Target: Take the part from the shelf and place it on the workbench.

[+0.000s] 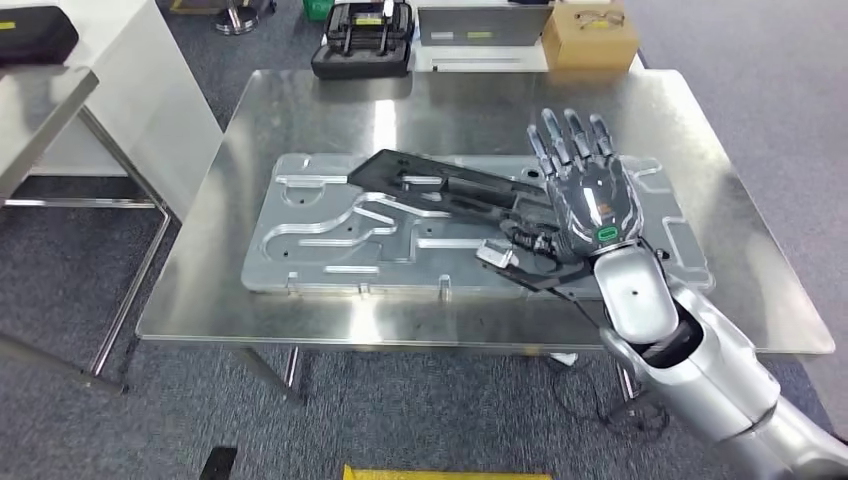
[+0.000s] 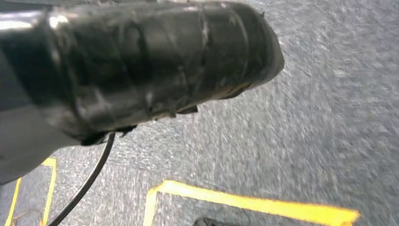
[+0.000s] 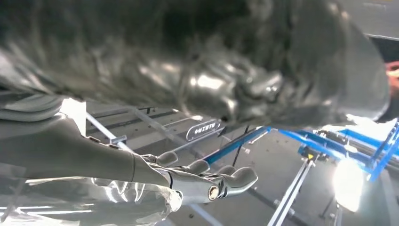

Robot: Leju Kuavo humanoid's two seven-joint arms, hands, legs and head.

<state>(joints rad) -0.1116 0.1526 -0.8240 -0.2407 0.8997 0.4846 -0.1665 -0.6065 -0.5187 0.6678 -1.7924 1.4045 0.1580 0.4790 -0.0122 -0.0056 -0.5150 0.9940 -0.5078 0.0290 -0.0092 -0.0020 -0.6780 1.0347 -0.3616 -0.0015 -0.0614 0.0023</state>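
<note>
From the head view I see my right hand (image 1: pixel 590 195) above the metal workbench (image 1: pixel 300 310), fingers straight and spread, palm down over the near end of the black part (image 1: pixel 440 185). The part lies flat on the grey machined fixture plate (image 1: pixel 320 240) that rests on the bench. From above I cannot tell whether the palm touches the part, though the fingers are not wrapped around it.

The right wrist view is turned and blurred; it shows the hand's fingers (image 3: pixel 235 178) extended with nothing between them, a dark blurred mass close to the lens, and blue framing (image 3: pixel 329 139) beyond.

The left wrist view looks down at grey carpet (image 2: pixel 306 122) with yellow floor tape (image 2: pixel 254 202).

Beyond the bench sit a black tool case (image 1: pixel 362 40) and a cardboard box (image 1: pixel 590 38); a white table (image 1: pixel 120 90) stands at the left.
</note>
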